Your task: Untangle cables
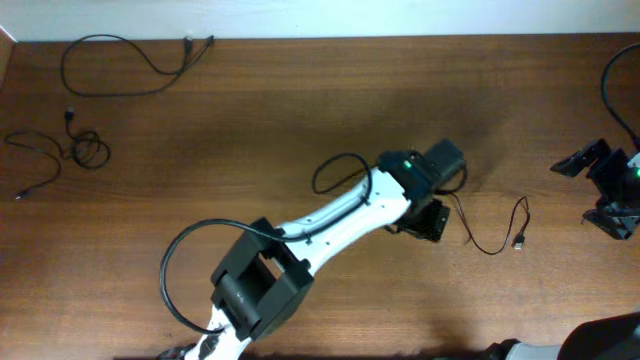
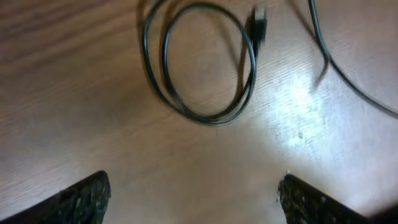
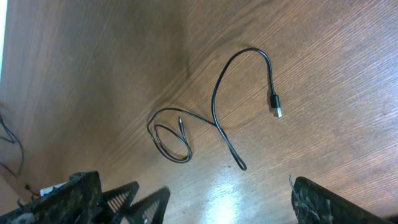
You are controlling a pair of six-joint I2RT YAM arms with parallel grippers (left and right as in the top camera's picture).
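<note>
Three thin black cables lie apart on the wooden table. One (image 1: 130, 65) is at the far left back, one (image 1: 70, 150) at the left edge, and one (image 1: 495, 238) lies right of centre. My left gripper (image 1: 432, 218) is open and empty just left of that third cable. In the left wrist view the gripper (image 2: 193, 196) hangs above the cable's small coil (image 2: 199, 68) and plug (image 2: 258, 28). My right gripper (image 1: 580, 165) is open and empty at the far right. In the right wrist view the gripper (image 3: 199, 199) looks over the same cable (image 3: 217, 118).
The left arm (image 1: 320, 225) reaches diagonally from the front left to the centre, with its own thicker black cable loops (image 1: 170, 270) beside it. The table's back edge meets a white wall (image 1: 320, 15).
</note>
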